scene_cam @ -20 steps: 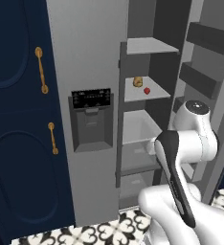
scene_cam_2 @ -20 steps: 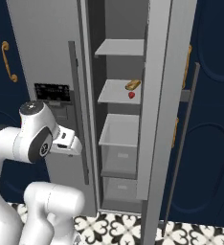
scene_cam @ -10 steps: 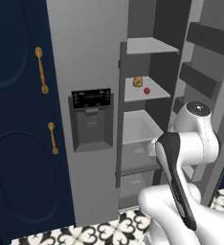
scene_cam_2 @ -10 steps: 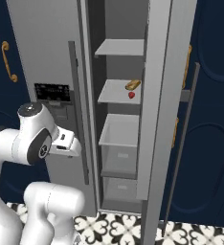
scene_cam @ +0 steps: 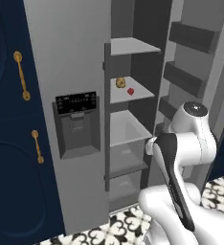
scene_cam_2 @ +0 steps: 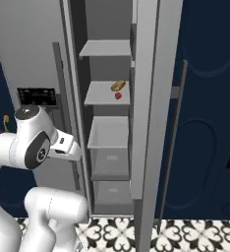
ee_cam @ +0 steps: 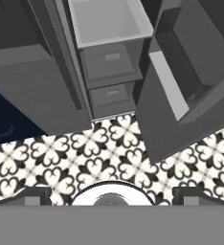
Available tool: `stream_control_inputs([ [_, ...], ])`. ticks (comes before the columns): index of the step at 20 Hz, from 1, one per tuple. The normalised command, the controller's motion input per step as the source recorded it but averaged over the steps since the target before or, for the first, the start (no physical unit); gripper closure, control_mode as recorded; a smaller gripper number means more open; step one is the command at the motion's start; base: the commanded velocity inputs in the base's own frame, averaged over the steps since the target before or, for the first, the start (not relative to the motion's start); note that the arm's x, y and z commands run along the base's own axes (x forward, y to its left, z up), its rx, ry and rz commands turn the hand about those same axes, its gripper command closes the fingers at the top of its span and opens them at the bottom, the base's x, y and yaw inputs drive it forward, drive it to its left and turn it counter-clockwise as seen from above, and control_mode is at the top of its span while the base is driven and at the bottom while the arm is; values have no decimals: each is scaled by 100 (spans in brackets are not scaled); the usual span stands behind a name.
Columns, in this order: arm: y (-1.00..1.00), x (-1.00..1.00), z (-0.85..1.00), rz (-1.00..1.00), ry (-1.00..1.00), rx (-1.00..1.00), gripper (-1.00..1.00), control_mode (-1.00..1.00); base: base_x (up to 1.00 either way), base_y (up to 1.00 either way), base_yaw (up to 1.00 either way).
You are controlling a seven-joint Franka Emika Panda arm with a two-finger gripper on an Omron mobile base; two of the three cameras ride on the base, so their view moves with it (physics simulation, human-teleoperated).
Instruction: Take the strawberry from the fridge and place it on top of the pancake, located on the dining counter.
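Inside the open fridge (scene_cam: 80,57), on the second shelf (scene_cam_2: 106,94): strawberry (scene_cam: 130,91) just beside a lump (scene_cam: 119,83), well above and ahead of the pincer (ee_cam: 111,194). Below the pincer, patterned floor (ee_cam: 109,148); drawers (ee_cam: 109,57) ahead of it.

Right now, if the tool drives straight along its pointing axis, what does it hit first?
Probably the patterned floor tiles in front of the fridge; the hand view looks down at them just below the lower drawers. Depth is unclear.

Navy cabinets (scene_cam: 8,143) with gold handles (scene_cam: 21,74); patterned black-and-white floor tiles (ee_cam: 109,148).
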Motion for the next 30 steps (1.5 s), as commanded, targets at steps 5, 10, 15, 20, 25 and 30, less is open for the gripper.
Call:
stream_control_inputs([
  [5, 0, 0, 0, 0, 0, 0, -100, 100, 52, 9, -12],
  [10, 0, 0, 0, 0, 0, 0, -100, 100, 63, 0, -4],
  [15, 0, 0, 0, 0, 0, 0, -100, 100, 56, -1, -1],
  [20, 0, 0, 0, 0, 0, 0, -100, 100, 48, -18, 0],
  [25, 0, 0, 0, 0, 0, 0, -100, 100, 30, -36, 0],
  [30, 0, 0, 0, 0, 0, 0, -100, 100, 26, -15, 0],
])
